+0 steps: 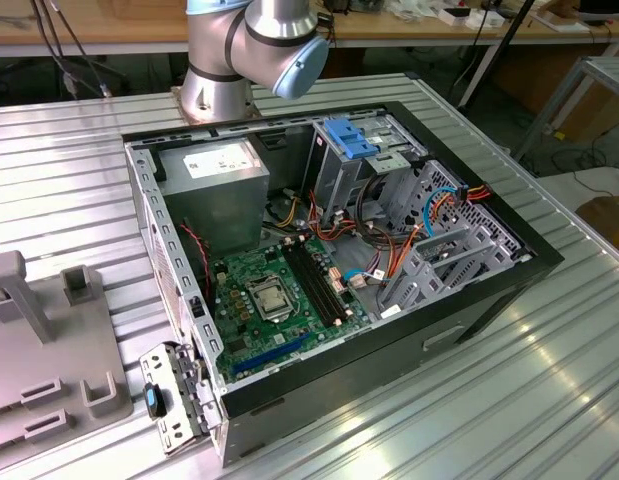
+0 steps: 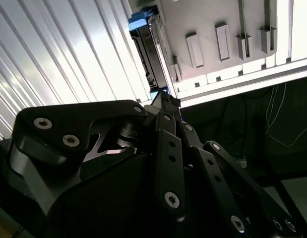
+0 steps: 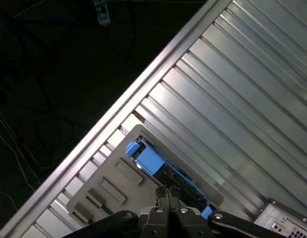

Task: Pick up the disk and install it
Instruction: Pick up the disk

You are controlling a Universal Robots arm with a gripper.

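The disk, a dark body in a bright blue carrier frame, stands on edge in a slot of a grey holder on the ribbed metal table. In the second wrist view the disk rises beside the holder's grey face. My gripper hangs over the disk's long edge, a little way off it, its tips drawn together and holding nothing. The second wrist view shows the black gripper pointing at the disk's near end.
An open computer case lies on the table in the exterior view, with a green mainboard and a metal drive cage carrying a fixed blue bracket. The grey holder sits at that view's left. The arm's base stands behind the case.
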